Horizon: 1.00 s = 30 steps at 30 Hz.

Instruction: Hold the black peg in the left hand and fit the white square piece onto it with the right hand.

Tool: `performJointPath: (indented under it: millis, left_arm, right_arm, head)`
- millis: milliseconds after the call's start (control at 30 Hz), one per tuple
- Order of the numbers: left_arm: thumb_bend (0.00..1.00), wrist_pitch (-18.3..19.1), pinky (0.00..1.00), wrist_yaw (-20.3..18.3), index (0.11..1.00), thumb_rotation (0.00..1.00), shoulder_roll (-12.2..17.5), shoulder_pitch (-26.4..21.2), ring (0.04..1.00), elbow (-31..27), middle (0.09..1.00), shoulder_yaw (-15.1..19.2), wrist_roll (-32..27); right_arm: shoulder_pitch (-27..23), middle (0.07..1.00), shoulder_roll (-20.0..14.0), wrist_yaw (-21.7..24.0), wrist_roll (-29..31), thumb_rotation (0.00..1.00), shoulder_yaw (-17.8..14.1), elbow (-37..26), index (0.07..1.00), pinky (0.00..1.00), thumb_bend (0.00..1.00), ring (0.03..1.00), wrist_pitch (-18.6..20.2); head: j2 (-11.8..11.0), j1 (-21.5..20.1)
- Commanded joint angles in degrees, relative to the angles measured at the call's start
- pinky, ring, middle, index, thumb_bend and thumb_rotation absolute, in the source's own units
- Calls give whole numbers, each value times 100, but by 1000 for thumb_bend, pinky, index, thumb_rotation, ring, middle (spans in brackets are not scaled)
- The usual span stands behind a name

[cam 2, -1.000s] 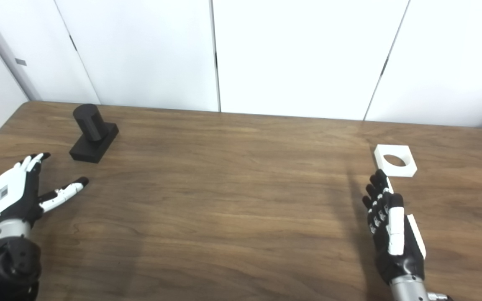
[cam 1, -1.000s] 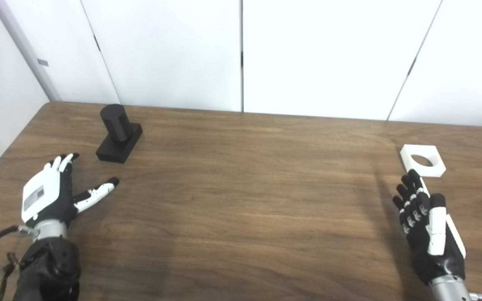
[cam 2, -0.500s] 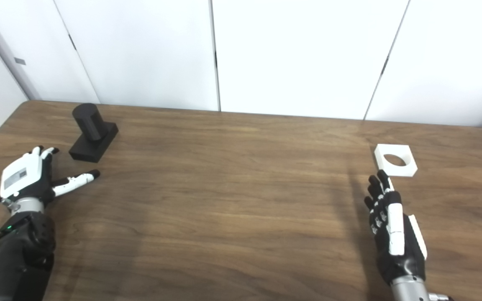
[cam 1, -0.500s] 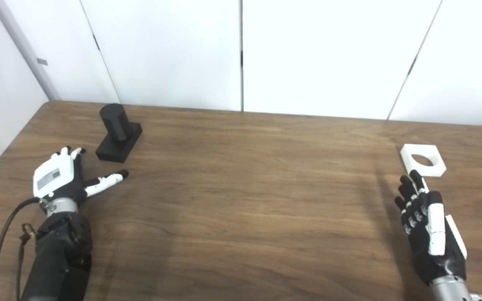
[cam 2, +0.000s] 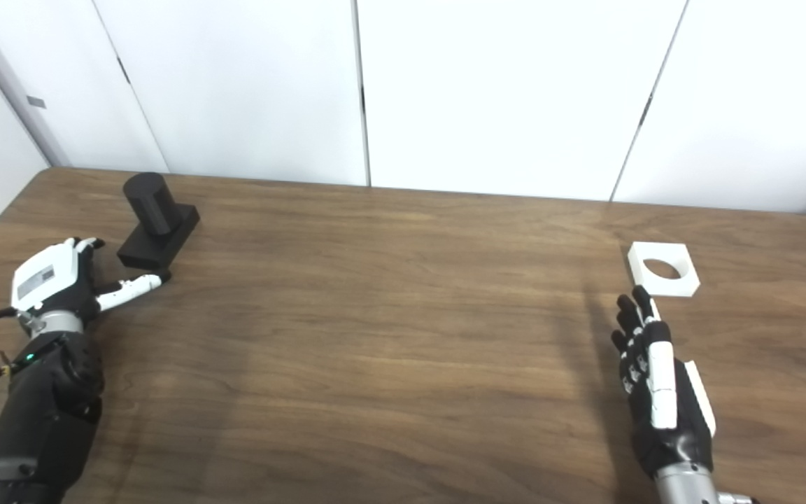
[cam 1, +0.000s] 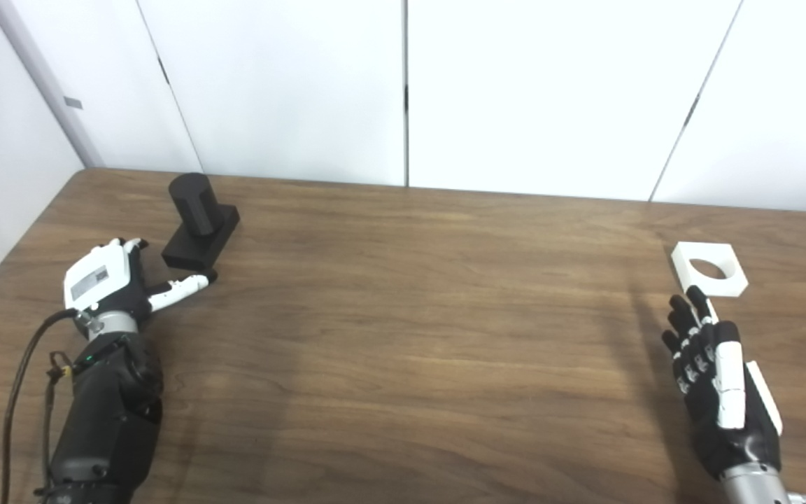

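A black peg [cam 1: 194, 203], a short cylinder on a square black base, stands on the wooden table [cam 1: 403, 315] at the far left. My left hand [cam 1: 105, 283] is open just in front and to the left of that base, its thumb stretched toward the base's near corner, apart from it or barely touching. The white square piece [cam 1: 709, 268] with a round hole lies flat at the far right. My right hand [cam 1: 714, 374] is open and empty, fingers straight, its tips close to the piece's near edge.
White wall panels [cam 1: 403, 91] rise behind the table's far edge. The table's left edge [cam 1: 4, 259] runs close to my left arm. A black cable [cam 1: 22, 378] loops beside the left forearm.
My left hand has advanced away from me toward the black peg's base, ending next to it. The right hand has stayed in place near the white piece. Both stay open.
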Motion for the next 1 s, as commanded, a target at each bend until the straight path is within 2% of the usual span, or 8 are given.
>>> performJointPath:
  millis: [0,300,533,967]
  left_arm:
    - [978,11,1000,188,873,764,113,-403,991,17,964,73,110]
    - [959,11,1000,256,850,743,67,-705,972,424,944,87,77]
    - [993,11,1000,302,845,761,26,-855,954,590,926,-32,126]
    - [978,11,972,269,840,778,79,-1005,949,961,913,-252,91]
  right_arm:
    - [413,972,105,-21,48,1000,45,-190,1000,1000,490,1000,-134]
    - [421,967,105,-36,-22,1000,56,-166,1000,1000,488,992,-168]
    - [437,962,120,-41,13,1000,50,-197,1000,1000,482,990,-144]
    - [443,956,157,-63,55,1000,55,-260,1000,1000,479,992,-64]
  head:
    - [7,6]
    - [10,-8]
    - [18,-39]
    - [37,-62]
